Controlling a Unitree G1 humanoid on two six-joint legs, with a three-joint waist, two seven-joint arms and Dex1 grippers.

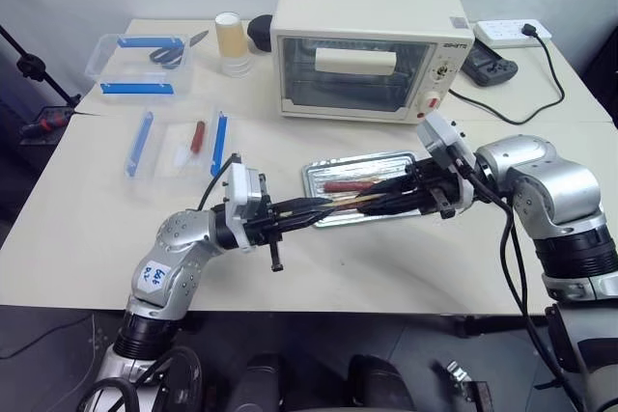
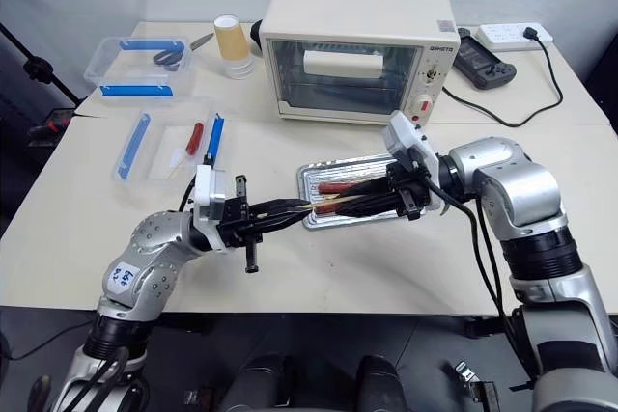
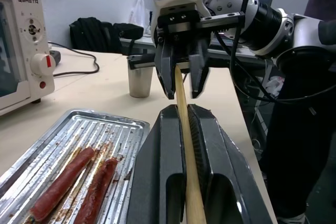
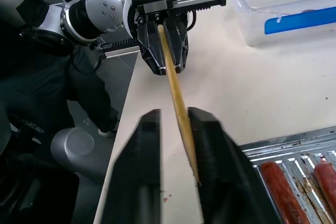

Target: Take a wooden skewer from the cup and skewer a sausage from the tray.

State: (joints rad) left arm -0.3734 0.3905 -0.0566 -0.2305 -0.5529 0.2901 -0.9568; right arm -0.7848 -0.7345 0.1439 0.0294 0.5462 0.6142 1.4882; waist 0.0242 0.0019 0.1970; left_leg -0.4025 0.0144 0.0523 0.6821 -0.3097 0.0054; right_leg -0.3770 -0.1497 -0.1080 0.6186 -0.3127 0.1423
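Observation:
The wooden skewer [image 1: 340,202] hangs level over the front rim of the silver tray [image 1: 359,159], spanning my two grippers. My left gripper [image 1: 323,207] is shut on one end of the skewer [image 3: 184,129]. My right gripper [image 4: 177,113] faces it from the other side with its fingers apart, and the skewer [image 4: 176,93] passes between them close to one finger. Two reddish-brown sausages [image 3: 63,182] [image 3: 97,192] lie side by side on the tray's ridged base, just beyond the grippers. The grey metal cup [image 3: 140,80] stands on the table behind my right gripper [image 3: 182,90].
A cream toaster oven [image 1: 367,50] stands behind the tray. A paper cup [image 1: 231,41] and clear boxes with blue clips [image 1: 145,65] [image 1: 179,147] sit at the back left. A power strip [image 1: 512,31] and a black controller [image 1: 488,69] lie at the back right.

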